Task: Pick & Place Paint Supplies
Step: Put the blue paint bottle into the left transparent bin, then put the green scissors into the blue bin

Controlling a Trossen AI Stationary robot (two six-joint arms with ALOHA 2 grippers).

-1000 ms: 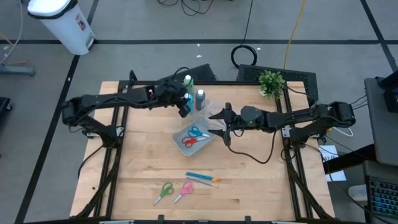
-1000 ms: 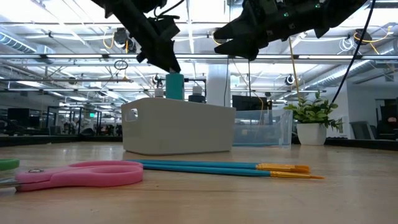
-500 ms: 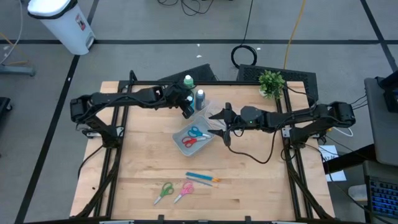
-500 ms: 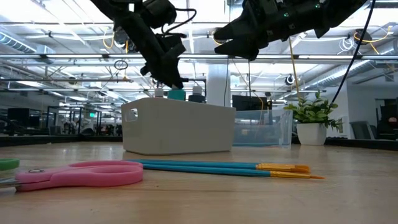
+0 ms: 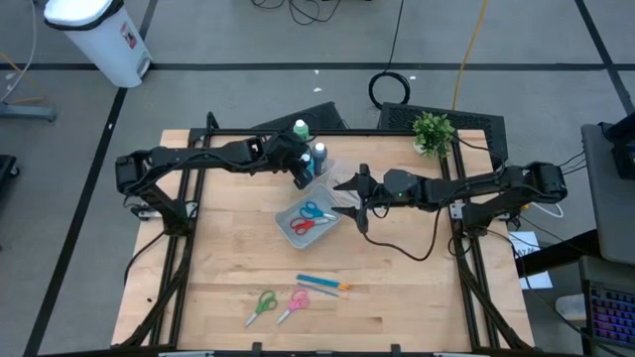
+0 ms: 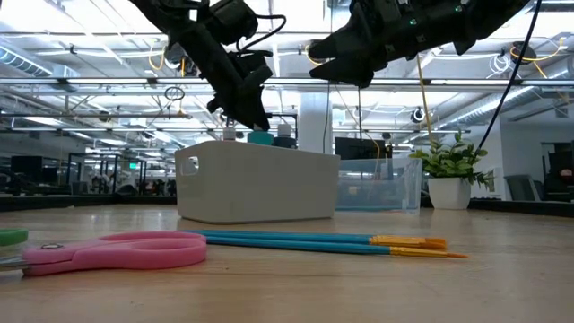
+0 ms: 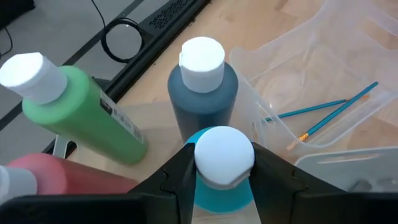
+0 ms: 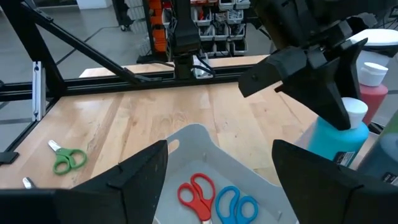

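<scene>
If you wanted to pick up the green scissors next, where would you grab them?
Probably from straight above, pinching where the blades meet the handles. The green scissors lie flat on the bare table, close beside the pink scissors, so coming down over the crossing looks likely to keep the fingers off those.

Left gripper (image 7: 224, 177) reached in from the left, fingers (image 7: 177, 177) clamped on the light blue bottle (image 7: 222, 171). Right gripper (image 8: 217, 165) hovers mid-desk, fingers (image 8: 134, 174) spread wide.
</scene>
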